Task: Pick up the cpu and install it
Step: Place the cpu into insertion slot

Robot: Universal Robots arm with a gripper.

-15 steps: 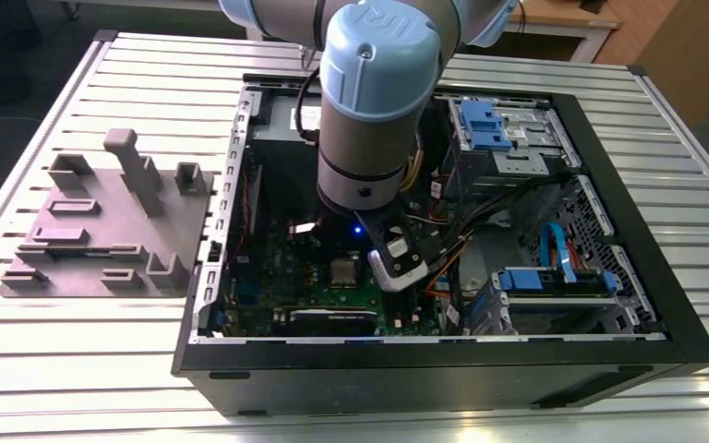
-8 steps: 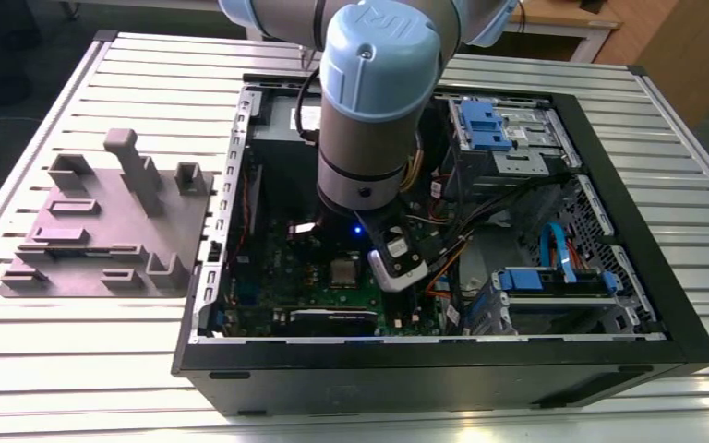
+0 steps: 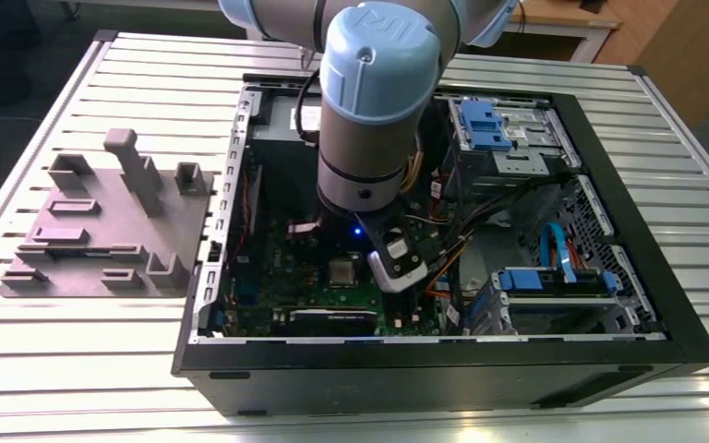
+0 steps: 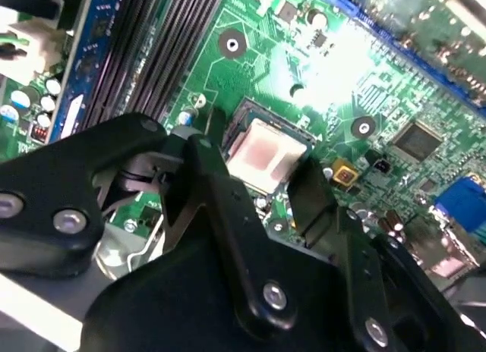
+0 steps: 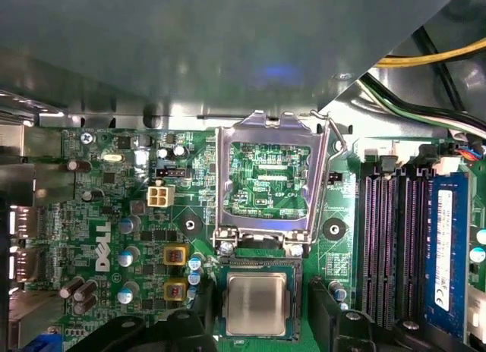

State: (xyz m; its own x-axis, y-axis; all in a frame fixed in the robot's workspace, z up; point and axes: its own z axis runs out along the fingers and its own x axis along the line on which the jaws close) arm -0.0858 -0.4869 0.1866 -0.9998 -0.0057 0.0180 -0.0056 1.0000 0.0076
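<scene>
- Silvery-grey top up, the cpu (image 5: 256, 303) lies shifted to one side on its socket on the motherboard (image 5: 114, 215), two edges over the socket walls; from that I judge it merely laid on, not seated
- the socket frame (image 5: 272, 177) stands hinged open just beside the chip, green board showing through its window, so the chip is not yet clamped; the frame is up, I take it, to leave the socket free from above
- the gripper (image 4: 254, 158) hangs right over the chip with its jaws spread; the black fingers (image 4: 216, 193) stand one on each side, wider apart than the chip, with no pad seen pressing its edge, so it grips nothing
- in the exterior view the arm (image 3: 373, 111) reaches down into the open computer case (image 3: 453, 369), which lies on its side on a slatted table (image 3: 700, 231), so the board faces up to the tool
- memory slots (image 5: 387, 246) run alongside the socket, near the fingers but apart from them
</scene>
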